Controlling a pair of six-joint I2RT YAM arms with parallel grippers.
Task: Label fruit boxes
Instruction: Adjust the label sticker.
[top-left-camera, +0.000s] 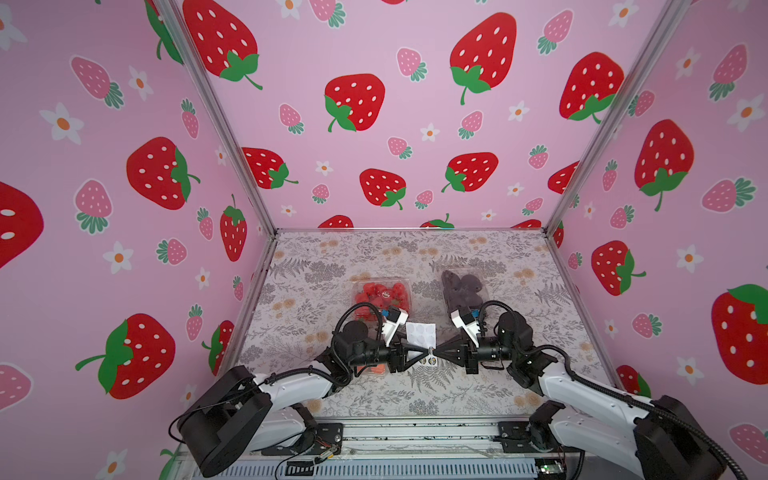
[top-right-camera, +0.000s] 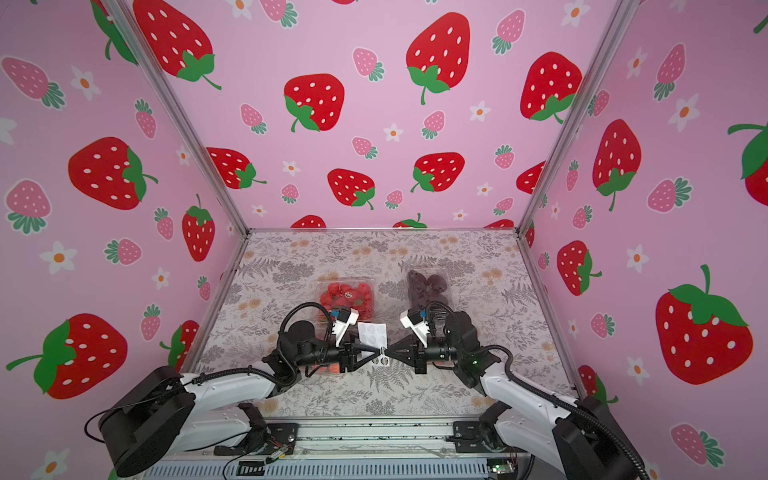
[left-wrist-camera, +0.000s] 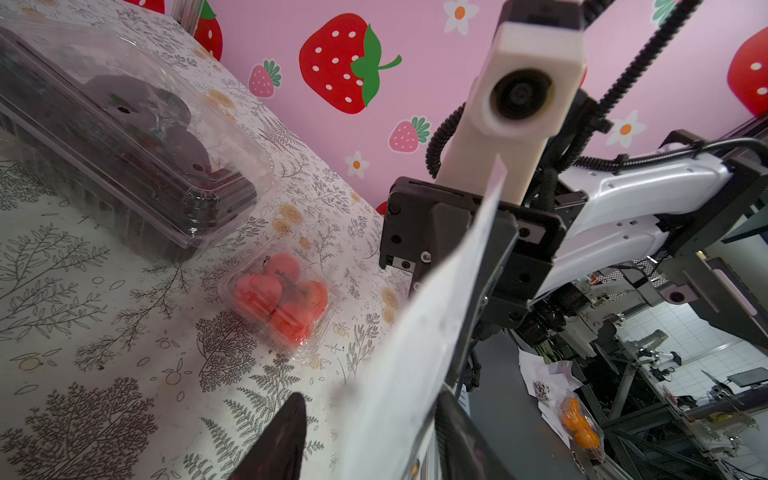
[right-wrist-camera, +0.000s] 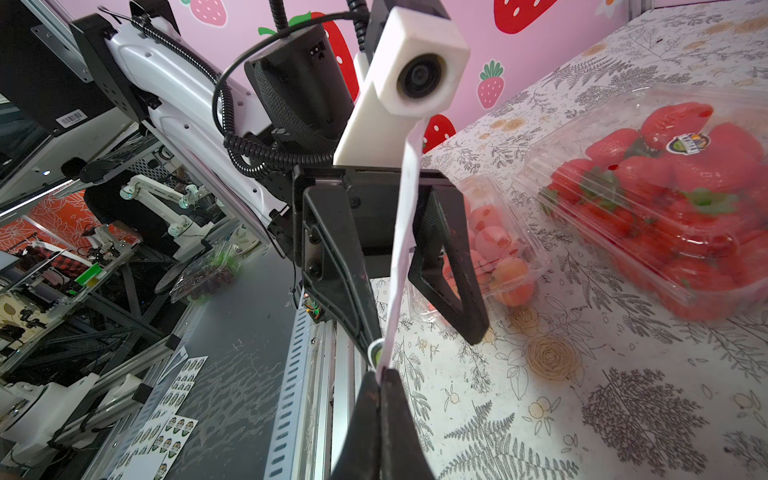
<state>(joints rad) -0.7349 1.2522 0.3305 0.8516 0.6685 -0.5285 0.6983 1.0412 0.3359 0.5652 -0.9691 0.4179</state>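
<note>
Right claw (right-wrist-camera: 381, 374): jaws pressed together, pinching one edge of the white sticker sheet (top-left-camera: 420, 332), which is held in the air between the two arms, above the table (top-left-camera: 316, 266). Left claw (right-wrist-camera: 424, 341): jaws spread, one on either side of the sheet, gripping nothing. A small oval label (right-wrist-camera: 376, 348) sits at the pinched edge beside one left fingertip. Whether it adheres to the sheet or to the finger cannot be determined.

Box positions:
1. Strawberry box (right-wrist-camera: 665, 216): on the table beyond the left claw, lid closed.
2. Dark-fruit box (left-wrist-camera: 124, 137): on the table beyond the right claw, apart from the strawberry box.
3. Orange-pink fruit box (right-wrist-camera: 498, 253): near the strawberry box, beneath the left arm and mostly hidden in both top views.
4. Small box (left-wrist-camera: 282, 299) of orange-red fruits: just beside a corner of the dark-fruit box; not visible in the top views.

Progress assessment: the strawberry box carries an oval sticker (right-wrist-camera: 688, 143) on its lid and is judged complete. No sticker can be made out on the other three lids, so these are judged outstanding, though the dark lid is only partly visible. Faint round outlines on the sheet in a top view suggest emptied positions. The step in hand appears to be peeling the next label off the held sheet. Placement on a box is not yet begun.
</note>
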